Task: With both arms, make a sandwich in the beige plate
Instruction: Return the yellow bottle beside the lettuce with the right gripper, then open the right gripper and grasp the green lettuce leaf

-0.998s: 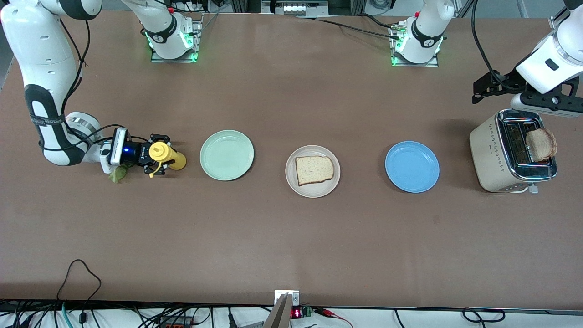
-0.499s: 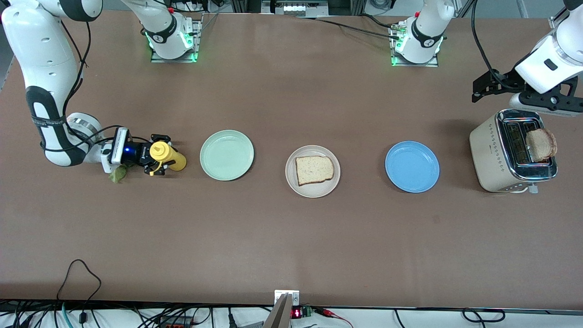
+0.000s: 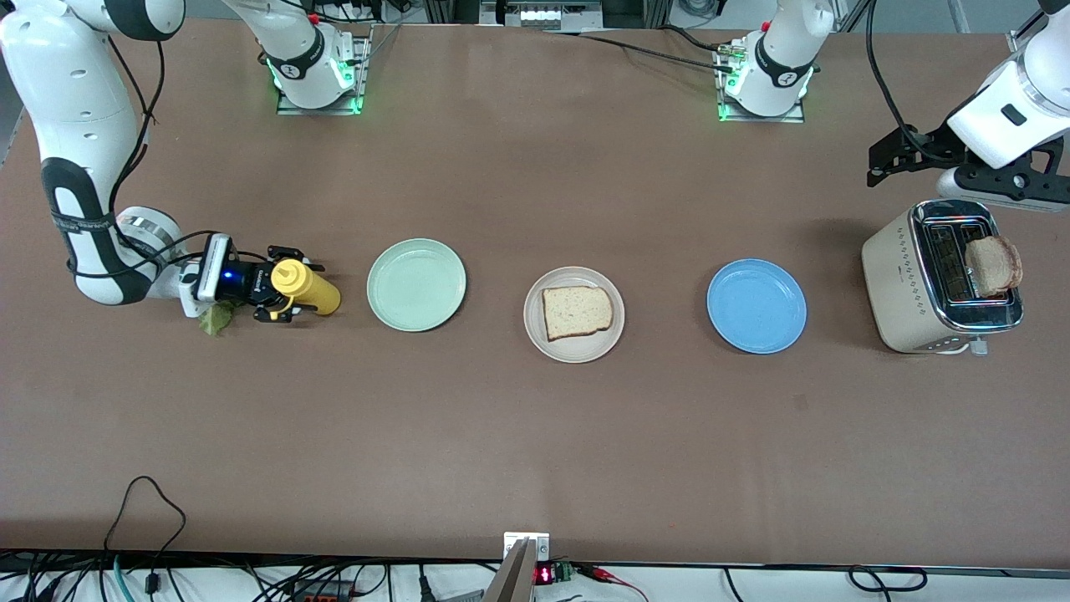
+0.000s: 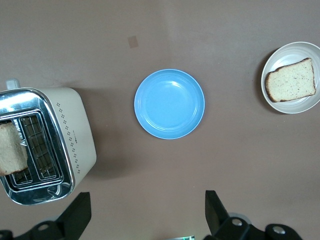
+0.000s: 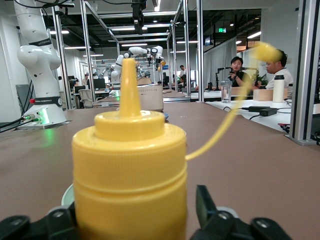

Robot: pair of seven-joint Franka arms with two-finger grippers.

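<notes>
The right gripper's (image 3: 280,294) fingers are seen spread on either side of the upright yellow mustard bottle (image 3: 305,287) at the right arm's end of the table, with gaps to the bottle. A green lettuce leaf (image 3: 216,318) is found under its wrist. The left gripper (image 4: 145,212) is held wide open with nothing between the fingers, up beside the toaster (image 3: 928,280), where 1 toasted slice (image 3: 993,265) is seen standing in a slot. On the beige plate (image 3: 573,347), between the mint green plate (image 3: 415,284) and the blue plate (image 3: 756,305), 1 bread slice (image 3: 576,312) is laid flat.
</notes>
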